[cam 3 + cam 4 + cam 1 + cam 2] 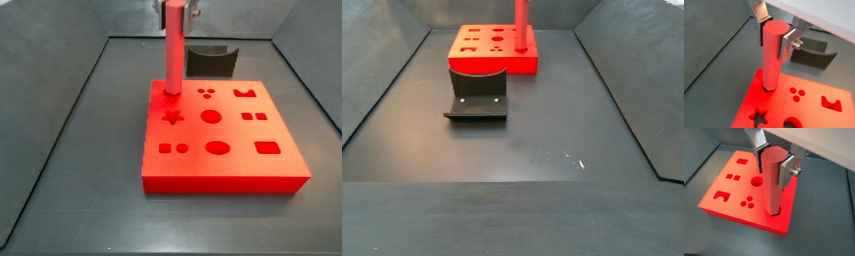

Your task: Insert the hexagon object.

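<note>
Above the flat red block (221, 140), gripper (775, 31) clamps the top of the hexagon object (771, 57), one smooth matte faceted rod, upright, lower end at a corner hole. Fingers (786, 170): two silver plates, closed on it. Block surface matte, several shaped cutouts. One dark grey curved holder (477, 95) beside.

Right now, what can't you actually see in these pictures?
- Hole under the hexagon object: the rod's foot covers it in both wrist views, so depth is unknown.
- Claw: cut off by the top edge in a side view.
- Red block holes: too small in a side view.
- Holder: partly behind the claw.
</note>
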Robot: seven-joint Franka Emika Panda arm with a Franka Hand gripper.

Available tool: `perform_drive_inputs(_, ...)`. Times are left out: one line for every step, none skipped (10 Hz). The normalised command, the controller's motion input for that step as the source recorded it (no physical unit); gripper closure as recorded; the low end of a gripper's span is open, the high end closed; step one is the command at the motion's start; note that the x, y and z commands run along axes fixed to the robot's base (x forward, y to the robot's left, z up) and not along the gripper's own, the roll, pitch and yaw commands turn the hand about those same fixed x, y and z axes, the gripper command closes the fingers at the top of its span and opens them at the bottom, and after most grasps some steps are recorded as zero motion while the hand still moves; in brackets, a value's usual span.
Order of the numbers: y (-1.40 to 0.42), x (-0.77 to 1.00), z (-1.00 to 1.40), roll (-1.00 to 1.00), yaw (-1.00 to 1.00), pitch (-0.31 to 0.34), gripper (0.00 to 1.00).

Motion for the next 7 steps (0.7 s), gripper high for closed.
perform_drive_inputs(0.0, 0.0, -0.3, 0.0, 0.0, 0.0, 1.0)
perform_drive_inputs(0.0, 0.11, -0.31, 0.0, 0.02, -0.004, 1.0)
perform_drive_inputs(0.0, 0.09, -0.31, 0.0, 0.02, 0.0, 1.0)
perform_drive_inputs(0.0, 0.08, -0.38, 0.0, 0.01, 0.0, 1.0)
perform_drive_inputs(0.03, 0.11, -0.54, 0.02, 0.0, 0.0, 1.0)
perform_drive_inputs(0.0, 0.03, -0.64, 0.07, 0.0, -0.043, 1.0)
perform_drive_inputs(0.0, 0.07, -0.78, 0.03, 0.0, -0.05, 1.0)
